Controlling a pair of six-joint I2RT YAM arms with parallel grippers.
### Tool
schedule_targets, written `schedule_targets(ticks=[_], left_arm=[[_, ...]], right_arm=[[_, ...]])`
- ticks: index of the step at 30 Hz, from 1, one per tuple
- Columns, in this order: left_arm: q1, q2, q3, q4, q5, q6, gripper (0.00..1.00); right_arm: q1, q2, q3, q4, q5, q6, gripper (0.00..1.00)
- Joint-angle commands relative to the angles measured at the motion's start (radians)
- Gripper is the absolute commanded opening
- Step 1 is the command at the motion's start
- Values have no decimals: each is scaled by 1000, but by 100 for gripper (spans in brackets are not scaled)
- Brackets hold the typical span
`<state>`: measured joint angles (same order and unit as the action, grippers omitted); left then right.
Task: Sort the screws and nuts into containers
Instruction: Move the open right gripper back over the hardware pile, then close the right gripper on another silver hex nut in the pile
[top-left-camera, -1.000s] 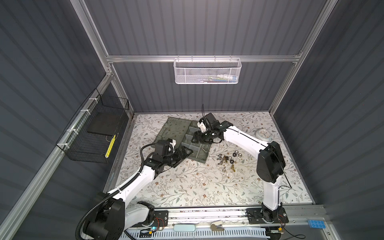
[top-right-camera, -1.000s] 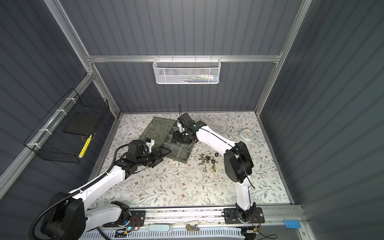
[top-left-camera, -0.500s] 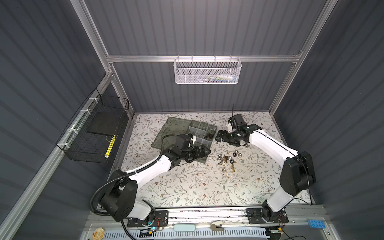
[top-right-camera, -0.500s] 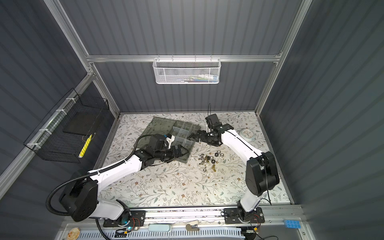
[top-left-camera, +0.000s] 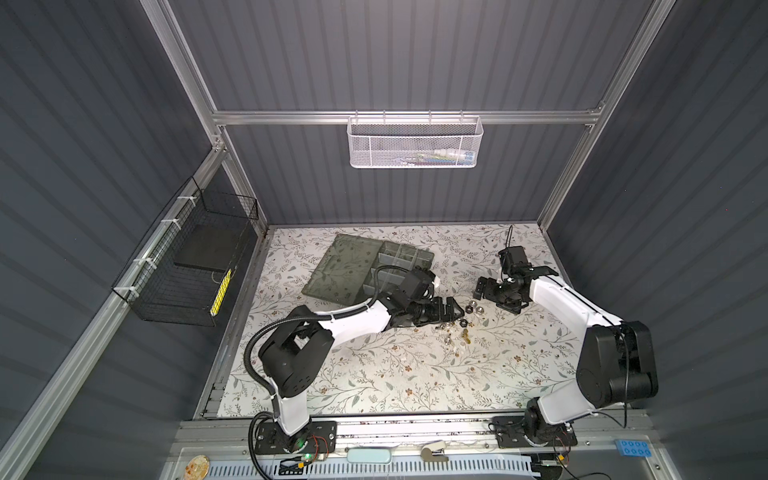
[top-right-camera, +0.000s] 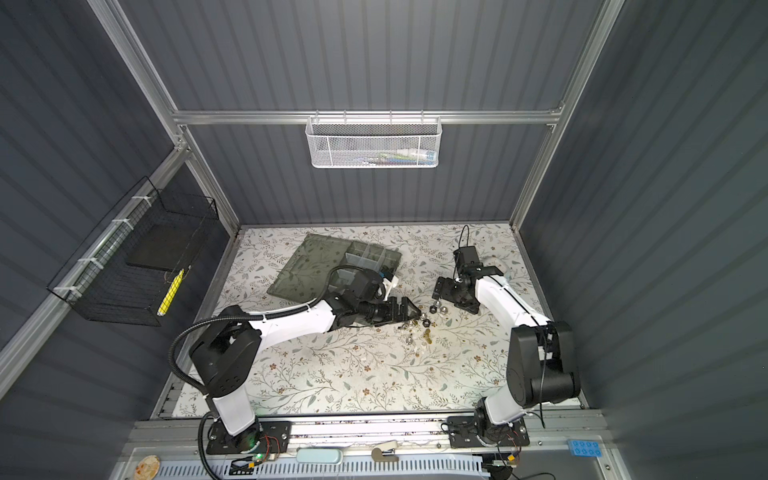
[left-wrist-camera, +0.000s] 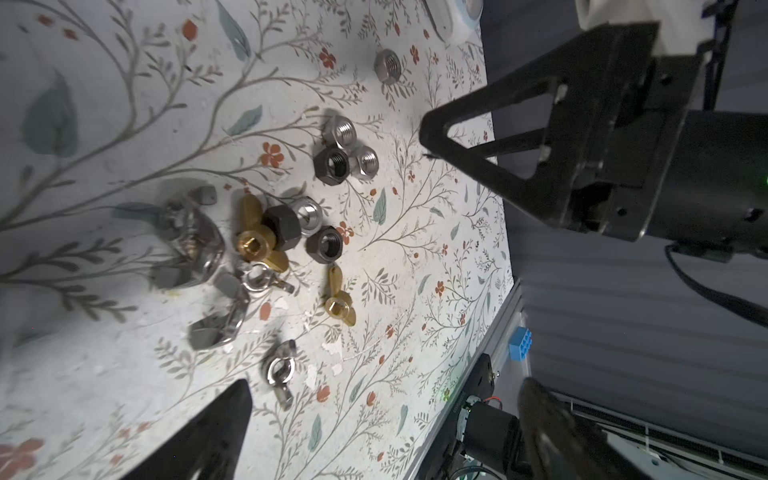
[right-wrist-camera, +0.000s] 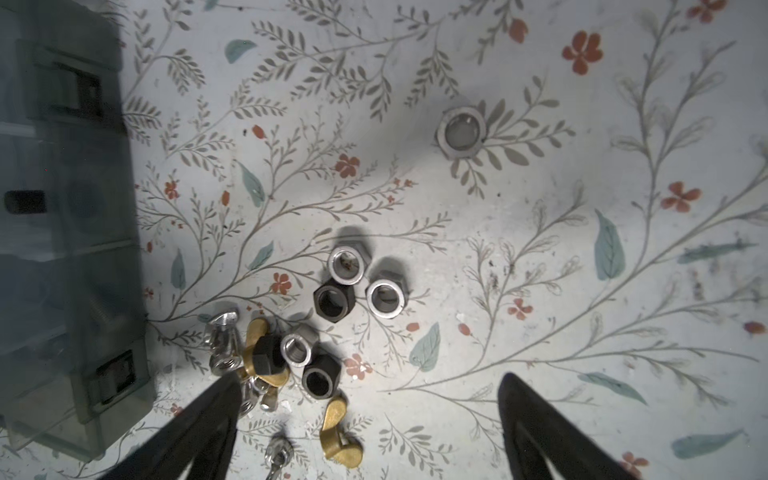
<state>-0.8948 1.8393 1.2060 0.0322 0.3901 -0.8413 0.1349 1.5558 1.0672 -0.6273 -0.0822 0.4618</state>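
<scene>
Nuts (top-left-camera: 457, 328) lie in a loose heap on the floral desk (top-left-camera: 374, 374), near the front right corner of the grey-green organiser box (top-left-camera: 428, 261), whose lid (top-left-camera: 345, 266) lies flat open on its left. What its containers (top-left-camera: 399, 251) hold cannot be made out. In the right wrist view black and silver hex nuts touch one another, a brass wing nut (right-wrist-camera: 340, 436) lies at the heap's edge, and one silver nut (right-wrist-camera: 461, 132) sits alone, well apart. The left claw (top-left-camera: 451, 311) is low at the heap's box side, jaws spread wide and gripping nothing. The right claw (top-left-camera: 482, 289) hangs over the heap's opposite side, jaws also wide apart and empty. In both top views the heap lies between the two claws.
</scene>
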Motion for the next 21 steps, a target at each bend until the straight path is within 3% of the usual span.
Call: schedule_targets(ticks=[1, 8, 21], left_arm=[[-28, 40, 53, 29, 30, -10, 100], [-51, 52, 53, 21, 22, -18, 100], [-51, 23, 32, -5, 7, -6, 100]], right_arm=[[-15, 40, -27, 11, 29, -31, 89], [-15, 127, -38, 52, 2, -35, 72], [0, 231, 0, 78, 17, -41, 56]])
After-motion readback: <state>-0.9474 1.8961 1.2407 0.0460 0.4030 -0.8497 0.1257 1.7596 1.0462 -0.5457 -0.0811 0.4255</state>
